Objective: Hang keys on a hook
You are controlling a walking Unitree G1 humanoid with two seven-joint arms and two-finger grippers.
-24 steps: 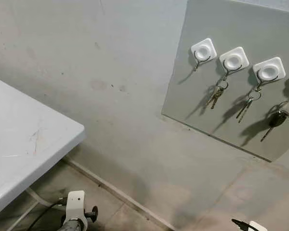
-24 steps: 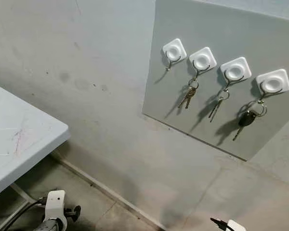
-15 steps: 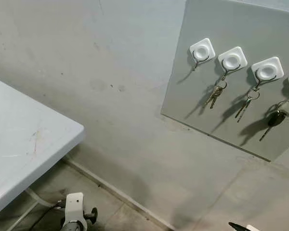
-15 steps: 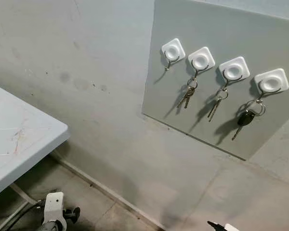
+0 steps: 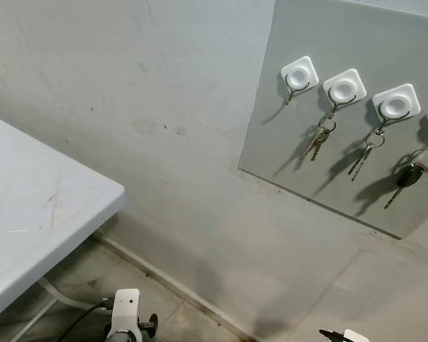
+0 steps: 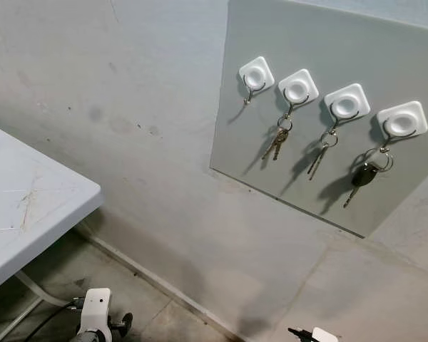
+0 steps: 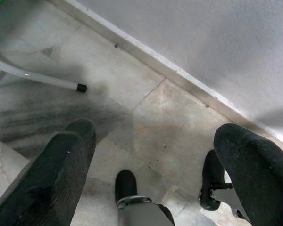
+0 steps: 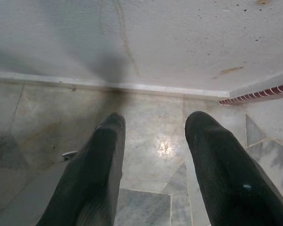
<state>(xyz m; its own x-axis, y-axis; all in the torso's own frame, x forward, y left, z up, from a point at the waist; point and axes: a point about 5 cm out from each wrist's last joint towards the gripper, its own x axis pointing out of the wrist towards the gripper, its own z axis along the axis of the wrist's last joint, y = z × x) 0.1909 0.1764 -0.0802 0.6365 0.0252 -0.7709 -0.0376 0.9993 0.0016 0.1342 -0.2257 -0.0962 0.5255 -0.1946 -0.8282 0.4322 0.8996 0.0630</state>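
A grey board (image 6: 321, 43) on the wall carries a row of white hooks. The leftmost hook (image 6: 256, 75) is bare. Key bunches hang from the second hook (image 6: 277, 142) and the third hook (image 6: 318, 158), and a black car key (image 6: 362, 175) hangs from the fourth. Both arms hang low, far below the board. My left gripper (image 7: 155, 136) is open over the floor tiles with nothing between its fingers. My right gripper (image 8: 156, 123) is also open and holds nothing, facing the skirting at the foot of the wall.
A white table (image 5: 28, 206) juts in from the left, its leg (image 7: 33, 77) standing on the tiled floor. The left arm's white wrist (image 5: 126, 313) shows at the bottom edge. A plain wall runs behind, with a pale skirting (image 5: 164, 278).
The left arm's white wrist has shifted a little to the right, and the right arm's tip at the bottom edge has slid left. The board and keys have not moved.
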